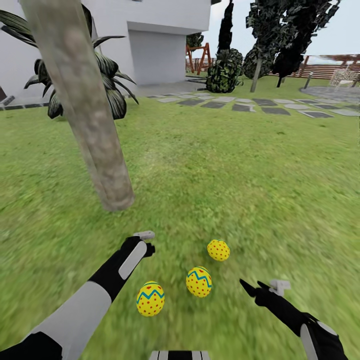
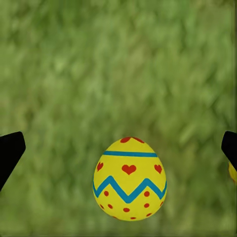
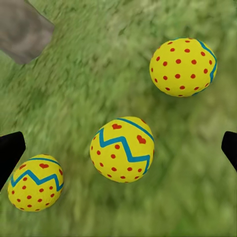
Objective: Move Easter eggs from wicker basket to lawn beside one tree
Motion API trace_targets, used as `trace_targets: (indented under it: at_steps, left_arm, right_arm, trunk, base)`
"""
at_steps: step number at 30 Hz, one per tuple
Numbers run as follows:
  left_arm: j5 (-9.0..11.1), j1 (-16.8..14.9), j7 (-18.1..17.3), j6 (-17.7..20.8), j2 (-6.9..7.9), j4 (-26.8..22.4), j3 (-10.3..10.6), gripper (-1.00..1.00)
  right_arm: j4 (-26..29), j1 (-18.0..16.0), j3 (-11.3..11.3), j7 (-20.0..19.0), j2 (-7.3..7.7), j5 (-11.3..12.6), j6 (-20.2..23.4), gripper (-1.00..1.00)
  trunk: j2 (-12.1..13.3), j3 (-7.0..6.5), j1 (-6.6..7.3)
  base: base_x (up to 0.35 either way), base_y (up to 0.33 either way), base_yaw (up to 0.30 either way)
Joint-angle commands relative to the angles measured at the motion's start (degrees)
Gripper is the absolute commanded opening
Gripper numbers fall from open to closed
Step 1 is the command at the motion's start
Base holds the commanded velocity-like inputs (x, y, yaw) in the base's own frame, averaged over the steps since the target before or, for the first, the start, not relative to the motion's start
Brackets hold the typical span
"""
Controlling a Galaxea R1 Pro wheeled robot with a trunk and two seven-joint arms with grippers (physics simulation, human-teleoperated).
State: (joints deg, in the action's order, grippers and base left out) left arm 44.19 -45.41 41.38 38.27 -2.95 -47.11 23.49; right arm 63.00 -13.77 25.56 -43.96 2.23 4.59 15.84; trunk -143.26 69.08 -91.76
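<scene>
Three yellow Easter eggs with red dots and blue zigzags lie on the lawn [image 1: 225,165] just in front of the tree [image 1: 95,125]: a left egg [image 1: 150,298], a middle egg [image 1: 199,281] and a far egg [image 1: 218,250]. My left gripper [image 1: 147,241] hovers open above the left egg [image 2: 129,178], fingers wide apart and empty. To the right of the eggs, my right gripper [image 1: 252,287] is open too, facing the middle egg [image 3: 122,149], the left egg [image 3: 35,182], the far egg [image 3: 182,66] and the trunk base [image 3: 22,29]. The wicker basket is out of view.
A low dark broad-leaved plant [image 1: 107,70] stands behind the trunk beside a white house wall [image 1: 160,50]. A grey stepping-stone path [image 1: 250,105] crosses the far lawn, with a dark bush [image 1: 224,72] and narrow dark trees [image 1: 225,25] beyond. Open grass stretches to the right.
</scene>
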Motion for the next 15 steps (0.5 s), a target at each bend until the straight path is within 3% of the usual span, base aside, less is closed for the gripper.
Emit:
trace_targets:
  at_steps: [1,15]
  left_arm:
    - [0.6,0.0,0.6,0.1,0.02,0.1,0.2,1.00]
    - [0.3,-0.2,-1.0,0.2,0.01,2.0,0.4,1.00]
  right_arm:
    - [0.0,0.0,0.0,-0.2,-0.03,0.4,0.5,1.00]
    - [-2.0,0.0,0.5,-0.1,-0.06,0.4,-0.2,1.00]
  trunk:
    - [0.0,-0.18,0.03]
    - [4.8,-2.78,2.72]
  base:
    - [0.000,0.000,0.000]
    - [0.000,0.000,0.000]
